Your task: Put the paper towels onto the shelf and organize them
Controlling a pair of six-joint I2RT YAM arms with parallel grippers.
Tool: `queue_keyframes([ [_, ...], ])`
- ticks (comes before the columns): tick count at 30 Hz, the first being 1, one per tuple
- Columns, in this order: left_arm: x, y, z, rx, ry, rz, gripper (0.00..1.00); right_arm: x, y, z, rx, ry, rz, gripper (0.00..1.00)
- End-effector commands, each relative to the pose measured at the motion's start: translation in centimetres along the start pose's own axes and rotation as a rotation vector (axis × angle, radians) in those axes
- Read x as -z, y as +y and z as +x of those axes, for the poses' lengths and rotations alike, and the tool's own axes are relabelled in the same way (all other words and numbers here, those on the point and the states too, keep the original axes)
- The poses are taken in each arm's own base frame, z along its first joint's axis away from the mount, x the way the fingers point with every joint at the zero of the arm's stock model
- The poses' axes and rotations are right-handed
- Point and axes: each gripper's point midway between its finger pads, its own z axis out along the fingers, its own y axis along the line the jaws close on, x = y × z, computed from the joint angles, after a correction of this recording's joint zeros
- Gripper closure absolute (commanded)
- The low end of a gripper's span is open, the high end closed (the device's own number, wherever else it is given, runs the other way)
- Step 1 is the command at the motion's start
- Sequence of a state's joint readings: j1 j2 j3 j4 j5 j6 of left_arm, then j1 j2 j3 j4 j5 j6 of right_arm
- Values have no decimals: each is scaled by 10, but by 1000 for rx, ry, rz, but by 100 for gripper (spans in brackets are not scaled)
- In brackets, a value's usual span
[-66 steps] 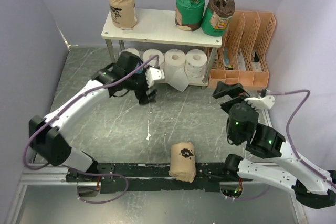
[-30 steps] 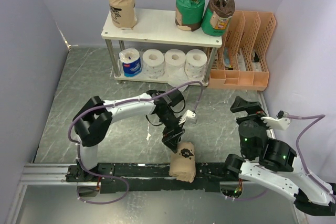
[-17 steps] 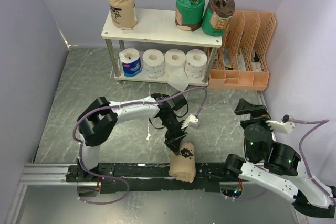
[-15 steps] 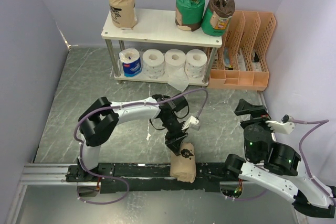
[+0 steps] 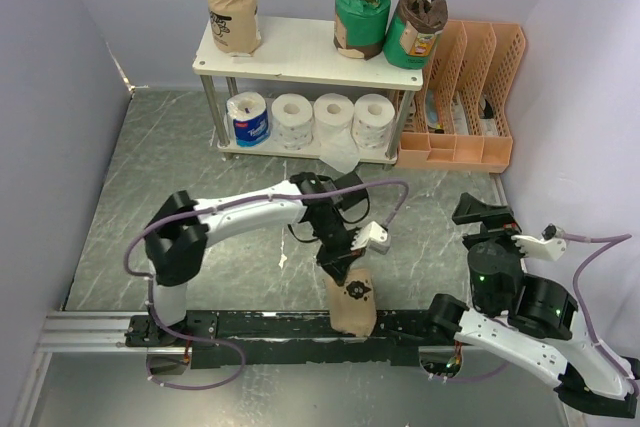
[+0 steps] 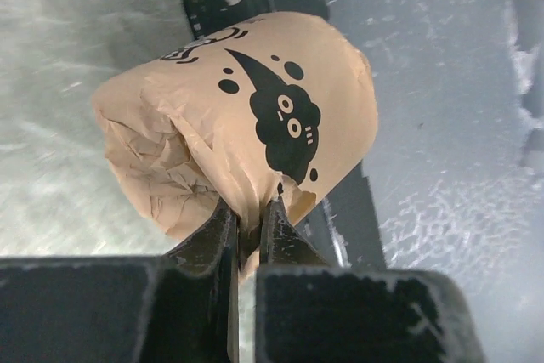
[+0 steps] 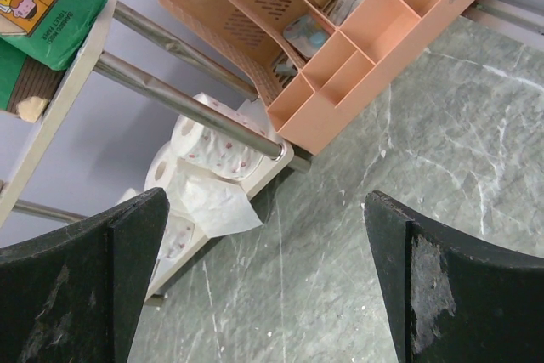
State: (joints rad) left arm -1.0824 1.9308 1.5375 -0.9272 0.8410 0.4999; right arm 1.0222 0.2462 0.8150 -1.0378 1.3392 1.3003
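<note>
A tan-wrapped paper towel roll (image 5: 353, 303) with a black cloud print sits at the table's near edge, tipped up over the black rail. My left gripper (image 5: 338, 269) is shut on a pinched fold of its wrap; in the left wrist view the jaws (image 6: 249, 210) squeeze the crumpled paper at the end of the roll (image 6: 255, 116). The shelf (image 5: 300, 52) stands at the back, with another tan roll (image 5: 233, 15) and two green-wrapped ones (image 5: 360, 12) on top. A blue roll (image 5: 248, 119) and white rolls (image 5: 332, 117) fill the lower tier. My right gripper (image 5: 484, 213) is open and holds nothing (image 7: 265, 201).
An orange slotted file rack (image 5: 470, 97) stands right of the shelf, against the back wall. A loose sheet of white paper (image 7: 217, 201) hangs off the lower tier. The black rail (image 5: 250, 325) runs along the near edge. Purple walls close in both sides.
My left gripper came from the shelf to the tan roll and shut on its wrap. The roll has tipped more upright. The right arm drew back toward the near right.
</note>
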Motion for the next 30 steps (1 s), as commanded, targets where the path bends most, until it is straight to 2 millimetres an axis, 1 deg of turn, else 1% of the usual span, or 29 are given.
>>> queue_keyframes([
  [1,65,-4,-23,-169,14,-292,93,-1,-2,-6,-11,-28,3,0],
  [3,87,-2,-25,-206,20,-408,93,-1,-1,-6,-4,-30,2,0],
  [4,101,-2,-29,-224,9,-477,93,-1,0,-5,-3,-30,2,0],
  [6,127,6,-35,-254,-3,-634,93,-2,0,-4,2,-32,4,0],
  [8,161,14,-41,-278,2,-811,93,-2,0,-4,2,-36,6,0],
  [10,199,21,-50,-291,-5,-1001,93,-3,1,-3,5,-40,8,0],
  [11,220,22,-54,-312,7,-1095,93,-3,2,-2,8,-41,7,0],
  [13,253,19,-61,-336,16,-1225,93,-4,4,0,14,-46,8,0],
  [16,304,17,-71,-373,78,-1422,93,-4,6,2,18,-46,6,0],
  [19,357,12,-85,-394,90,-1549,93,-5,6,4,21,-44,9,0],
  [22,400,7,-92,-382,95,-1583,93,-5,5,7,17,-40,10,0],
  [23,408,13,-94,-374,116,-1581,93,-5,4,7,15,-40,10,0],
  [24,422,13,-95,-367,123,-1592,93,-5,4,9,17,-37,9,0],
  [26,438,11,-100,-380,144,-1601,93,-5,3,11,10,-32,7,0],
  [28,450,4,-107,-409,155,-1623,93,-5,1,13,2,-29,5,0],
  [30,455,4,-109,-438,188,-1644,93,-6,-1,17,-4,-26,2,0],
])
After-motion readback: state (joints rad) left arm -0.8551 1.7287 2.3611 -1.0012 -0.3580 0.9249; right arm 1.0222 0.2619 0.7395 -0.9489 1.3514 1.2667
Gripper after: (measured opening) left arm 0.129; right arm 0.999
